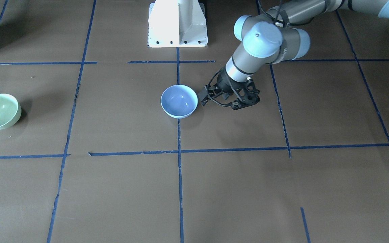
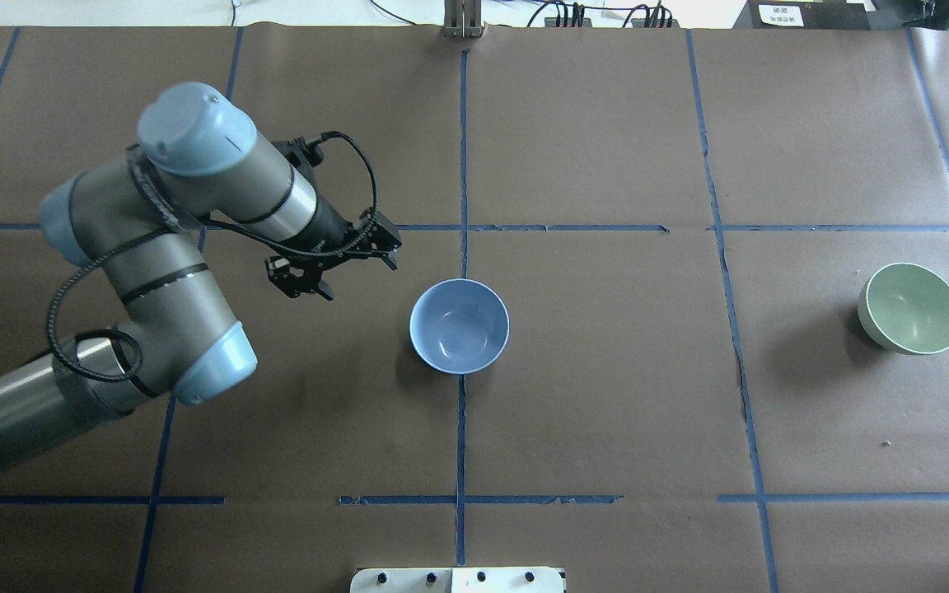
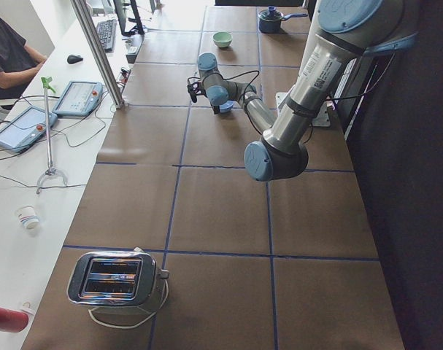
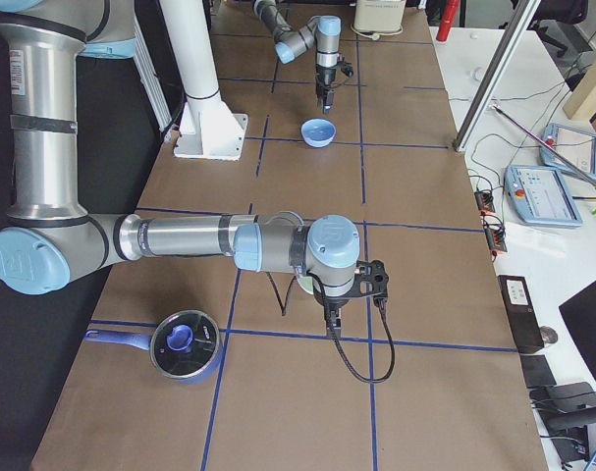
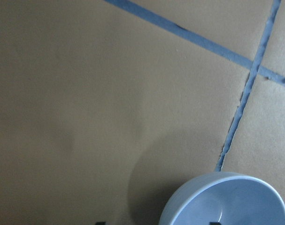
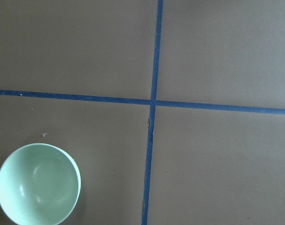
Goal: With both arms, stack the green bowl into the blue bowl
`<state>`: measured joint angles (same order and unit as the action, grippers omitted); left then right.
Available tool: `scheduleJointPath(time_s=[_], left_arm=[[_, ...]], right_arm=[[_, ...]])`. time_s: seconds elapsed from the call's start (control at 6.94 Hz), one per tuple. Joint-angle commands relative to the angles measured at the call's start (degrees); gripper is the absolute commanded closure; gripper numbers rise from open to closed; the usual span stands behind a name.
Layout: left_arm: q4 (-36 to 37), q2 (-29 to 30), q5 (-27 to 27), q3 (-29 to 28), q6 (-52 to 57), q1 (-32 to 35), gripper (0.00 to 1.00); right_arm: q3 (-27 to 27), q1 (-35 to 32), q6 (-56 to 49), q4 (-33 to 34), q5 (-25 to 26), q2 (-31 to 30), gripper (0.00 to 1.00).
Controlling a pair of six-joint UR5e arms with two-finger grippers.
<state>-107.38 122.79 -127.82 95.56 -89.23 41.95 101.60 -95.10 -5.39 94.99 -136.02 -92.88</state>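
Two bowls well apart, with my left gripper [image 1: 219, 103] crowding the blue bowl [image 1: 179, 100].
Most likely slip, I judge: one left fingertip [image 1: 203, 100] sits just beside the blue bowl's rim, so any sideways drift could shove it off its spot at the middle of the table [image 2: 606, 371]; the green bowl [image 2: 911, 307] stands far off on my right, so the carry is long, and a pinch on that glossy rim could let go on the way; both arms meeting over the blue bowl could also clash. My left gripper has its jaws spread wide, holds nothing, and touches nothing that I can see; my right gripper [image 4: 335, 312] hangs near the green bowl, its jaws spread wide too.
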Motion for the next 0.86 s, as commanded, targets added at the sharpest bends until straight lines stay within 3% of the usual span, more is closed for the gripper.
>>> scheduleJointPath(time_s=[0.0, 0.14, 0.29, 0.43, 0.72], left_arm=[[0.33, -4.03, -6.73, 4.17, 3.71, 8.46, 0.0], [1.03, -6.66, -8.22, 7.15, 5.63, 10.67, 0.0], [3.64, -8.25, -8.41, 9.36, 10.35, 12.52, 0.0], [8.45, -11.32, -8.42, 12.94, 15.87, 14.37, 0.0], [18.65, -15.8, -8.42, 19.89, 26.25, 18.14, 0.0]], right_arm=[[0.8, 5.66, 0.03, -0.59, 0.23, 0.42, 0.0], [2.45, 7.28, 7.69, -3.9, -0.12, -0.37, 0.0], [2.46, 11.65, 18.82, -11.94, 0.14, -2.64, 0.01], [-0.23, 14.21, 25.19, -23.86, 0.23, -5.01, 0.01], [-8.12, 20.7, 35.41, -39.89, 0.41, -6.78, 0.01]])
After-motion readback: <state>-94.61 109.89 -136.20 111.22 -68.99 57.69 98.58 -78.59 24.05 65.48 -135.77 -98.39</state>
